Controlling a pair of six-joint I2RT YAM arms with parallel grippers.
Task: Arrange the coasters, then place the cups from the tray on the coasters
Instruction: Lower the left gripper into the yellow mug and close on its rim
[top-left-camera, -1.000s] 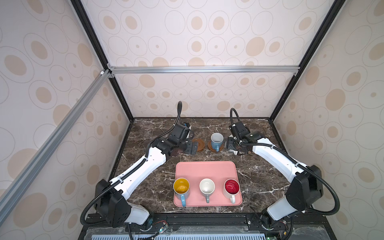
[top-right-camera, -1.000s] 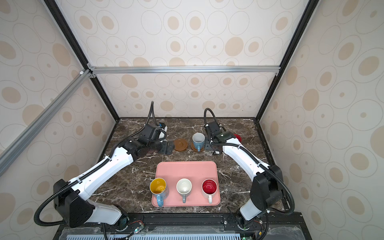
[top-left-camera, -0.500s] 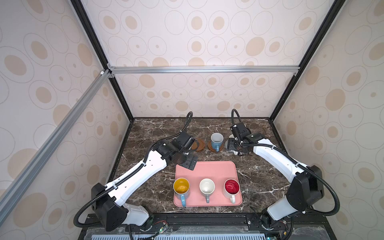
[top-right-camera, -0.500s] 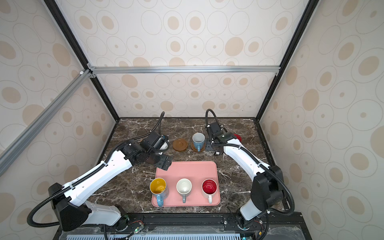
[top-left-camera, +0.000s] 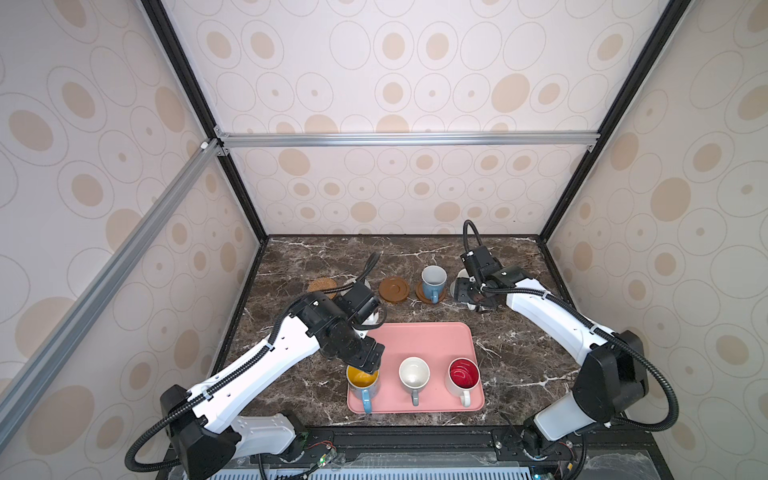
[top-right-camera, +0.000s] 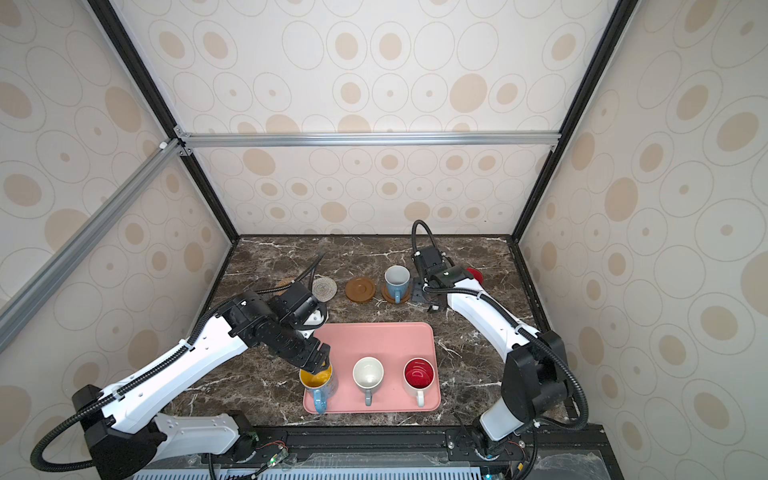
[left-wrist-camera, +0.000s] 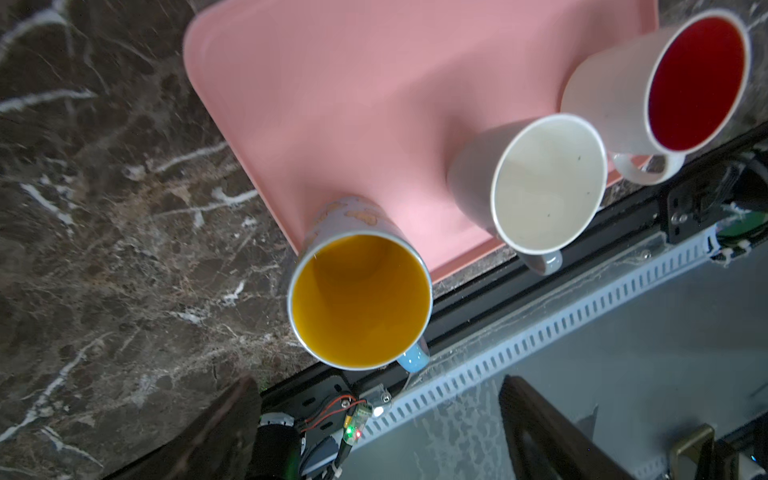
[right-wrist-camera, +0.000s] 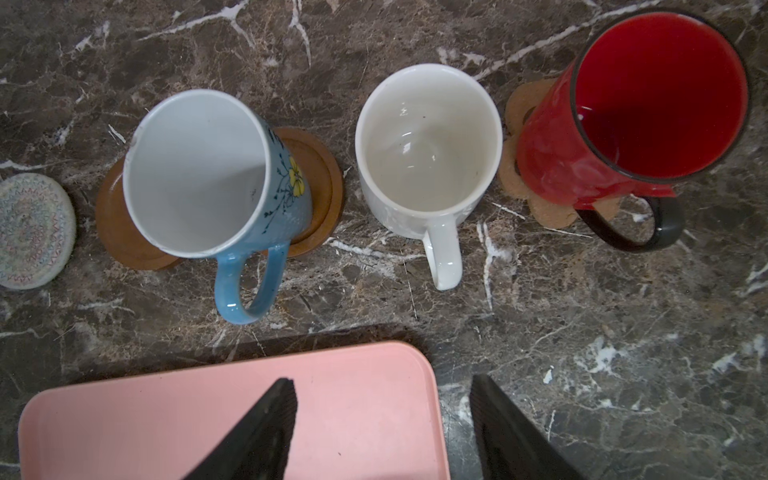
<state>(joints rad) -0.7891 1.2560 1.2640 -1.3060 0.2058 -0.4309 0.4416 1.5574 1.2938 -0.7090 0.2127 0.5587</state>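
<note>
The pink tray (top-left-camera: 428, 340) (top-right-camera: 386, 340) carries three cups: patterned blue with yellow inside (top-left-camera: 362, 379) (left-wrist-camera: 359, 301), grey with white inside (top-left-camera: 413, 373) (left-wrist-camera: 546, 183), white with red inside (top-left-camera: 463, 372) (left-wrist-camera: 696, 79). My left gripper (top-left-camera: 368, 360) (left-wrist-camera: 378, 384) hangs open just over the yellow-inside cup's rim, holding nothing. At the back, the light blue cup (top-left-camera: 433, 279) (right-wrist-camera: 195, 174) stands on a brown disc (right-wrist-camera: 318, 187), the white cup (right-wrist-camera: 428, 149) hides its coaster, and the red cup (top-right-camera: 473, 274) (right-wrist-camera: 656, 104) sits on the paw coaster (right-wrist-camera: 515, 137). My right gripper (top-left-camera: 467, 295) (right-wrist-camera: 382, 382) is open and empty near them.
Bare coasters lie in the back row: a tan rattan round (top-left-camera: 322, 286), a grey-blue woven round (top-right-camera: 324, 289) (right-wrist-camera: 29, 230) and a brown ridged disc (top-left-camera: 392, 289). The dark marble table (top-left-camera: 519, 365) ends at a black front rail (top-left-camera: 415, 434).
My left arm swung from the back row of coasters to the tray's front left, above the yellow-inside cup, its jaws narrowing slightly. The right arm barely moved.
</note>
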